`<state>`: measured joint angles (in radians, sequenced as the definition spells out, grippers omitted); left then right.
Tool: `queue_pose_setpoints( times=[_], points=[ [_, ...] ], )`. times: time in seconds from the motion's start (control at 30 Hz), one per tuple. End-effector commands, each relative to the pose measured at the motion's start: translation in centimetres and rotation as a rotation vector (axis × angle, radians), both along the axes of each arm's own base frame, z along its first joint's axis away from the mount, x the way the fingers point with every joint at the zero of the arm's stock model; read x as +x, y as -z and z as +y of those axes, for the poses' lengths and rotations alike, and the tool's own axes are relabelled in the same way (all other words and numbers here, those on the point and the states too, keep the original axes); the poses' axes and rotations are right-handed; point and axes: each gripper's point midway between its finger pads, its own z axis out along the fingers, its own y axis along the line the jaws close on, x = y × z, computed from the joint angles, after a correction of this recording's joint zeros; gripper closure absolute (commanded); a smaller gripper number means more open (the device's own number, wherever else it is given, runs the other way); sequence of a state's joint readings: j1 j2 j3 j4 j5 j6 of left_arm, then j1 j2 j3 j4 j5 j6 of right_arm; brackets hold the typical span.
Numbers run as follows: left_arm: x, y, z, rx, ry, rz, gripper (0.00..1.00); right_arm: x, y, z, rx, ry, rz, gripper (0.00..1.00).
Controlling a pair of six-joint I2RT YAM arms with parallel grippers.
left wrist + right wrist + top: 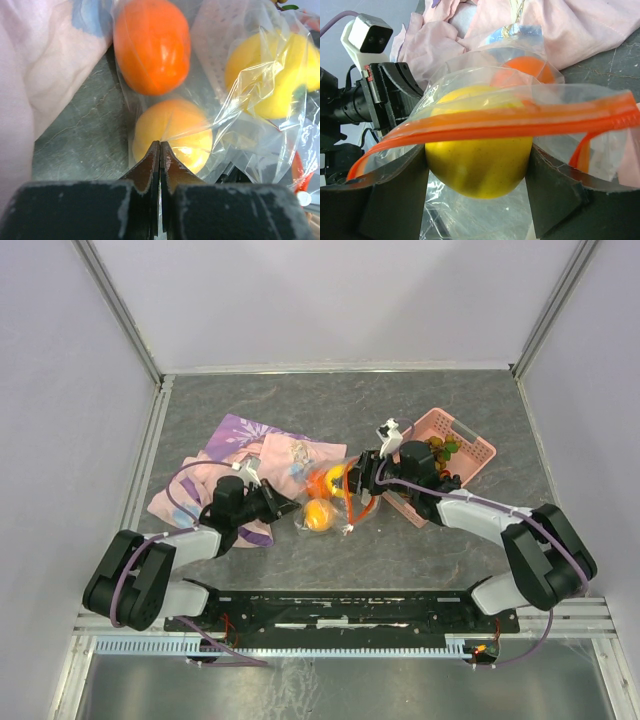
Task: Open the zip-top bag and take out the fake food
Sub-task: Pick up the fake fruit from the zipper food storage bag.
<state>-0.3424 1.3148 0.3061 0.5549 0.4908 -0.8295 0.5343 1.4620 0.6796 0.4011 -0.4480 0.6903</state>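
Clear, crinkly film forms the zip-top bag [335, 502], which lies mid-surface between the two arms. Its orange-red zip strip [520, 120] is parted and bowed across the mouth. The left gripper [160, 147] is clenched on the film at the bag's closed end. The right gripper [362, 475] grasps a smooth yellow fruit [480, 165] at the mouth (the strip drapes across it). Inside sit a glossy red-orange fruit [152, 45] and a paler orange fruit [172, 132]. Soft patterned pink cloth [250, 445] borders the bag's left and a perforated pink basket [462, 448] its right. Open grey marbled surface [400, 400] extends to the far edge.
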Motion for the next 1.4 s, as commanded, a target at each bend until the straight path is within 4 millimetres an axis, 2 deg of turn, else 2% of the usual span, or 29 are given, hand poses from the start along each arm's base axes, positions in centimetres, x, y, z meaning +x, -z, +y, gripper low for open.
queue_pose_setpoints(
  times=[0.0, 0.9, 1.37],
  points=[
    [0.6, 0.0, 0.9, 0.048, -0.029, -0.052, 0.97, -0.1, -1.8, -0.4, 0.003, -0.017, -0.076, 0.63],
    [0.5, 0.3, 2.2, 0.060, -0.064, -0.044, 0.97, -2.1, -3.5, -3.3, -0.073, -0.034, -0.139, 0.63],
    [0.5, 0.4, 2.4, 0.063, -0.069, -0.041, 0.97, -2.7, -5.0, -5.7, -0.093, -0.009, -0.171, 0.63]
  ],
)
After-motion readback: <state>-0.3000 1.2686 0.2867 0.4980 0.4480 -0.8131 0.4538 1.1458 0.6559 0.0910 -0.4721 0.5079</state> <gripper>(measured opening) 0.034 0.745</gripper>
